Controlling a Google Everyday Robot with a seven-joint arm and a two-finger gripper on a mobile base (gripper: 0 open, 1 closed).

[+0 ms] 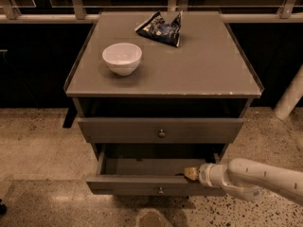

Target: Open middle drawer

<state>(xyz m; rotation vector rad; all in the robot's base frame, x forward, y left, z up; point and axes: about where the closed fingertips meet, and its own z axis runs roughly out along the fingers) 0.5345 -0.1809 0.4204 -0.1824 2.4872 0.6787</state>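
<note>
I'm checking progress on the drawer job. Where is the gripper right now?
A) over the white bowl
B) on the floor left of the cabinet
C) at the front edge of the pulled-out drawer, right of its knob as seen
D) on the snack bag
C: the gripper sits at the top front edge of the pulled-out middle drawer, to the right of its knob in the view.

One grey cabinet (203,65) carries one white bowl (122,58) at left and one crumpled snack bag (161,28) far back. Two drawers show: the upper drawer (123,129) and the pulled-out middle drawer (132,184), one round knob (162,133) each. One gripper (191,173) sits at the middle drawer's near right.
</note>
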